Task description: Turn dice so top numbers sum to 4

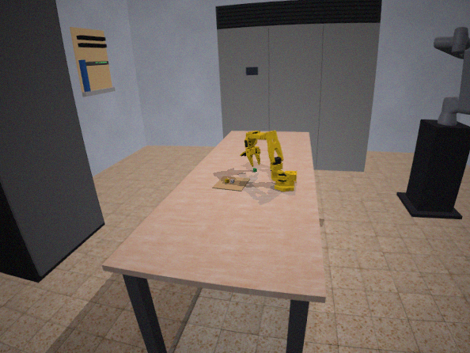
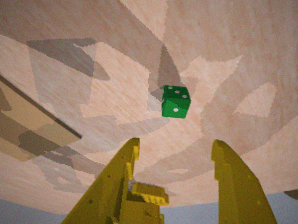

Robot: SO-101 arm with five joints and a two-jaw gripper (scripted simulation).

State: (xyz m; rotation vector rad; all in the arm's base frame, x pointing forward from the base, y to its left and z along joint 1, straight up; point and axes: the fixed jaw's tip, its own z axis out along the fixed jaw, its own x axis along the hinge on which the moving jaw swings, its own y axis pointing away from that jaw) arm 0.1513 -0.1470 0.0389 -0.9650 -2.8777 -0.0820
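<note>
A green die (image 1: pixel 255 169) (image 2: pixel 176 101) lies on the bare table, off the mat and a little behind its far right corner. The tan mat (image 1: pixel 239 186) (image 2: pixel 25 130) lies flat and carries a yellow die (image 1: pixel 226 180) and a pale grey die (image 1: pixel 233 180), both too small to read. My yellow gripper (image 1: pixel 253 161) (image 2: pixel 175 145) hangs above the green die with its fingers apart and nothing between them. In the wrist view the green die lies beyond the fingertips, clear of both, and shows one face with three pips and another with one.
The arm's base (image 1: pixel 286 182) stands right of the mat, near the right edge of the table (image 1: pixel 221 253). A black pedestal (image 1: pixel 435 166) with a grey arm stands on the floor to the right, and a dark cabinet (image 1: pixel 39 138) to the left.
</note>
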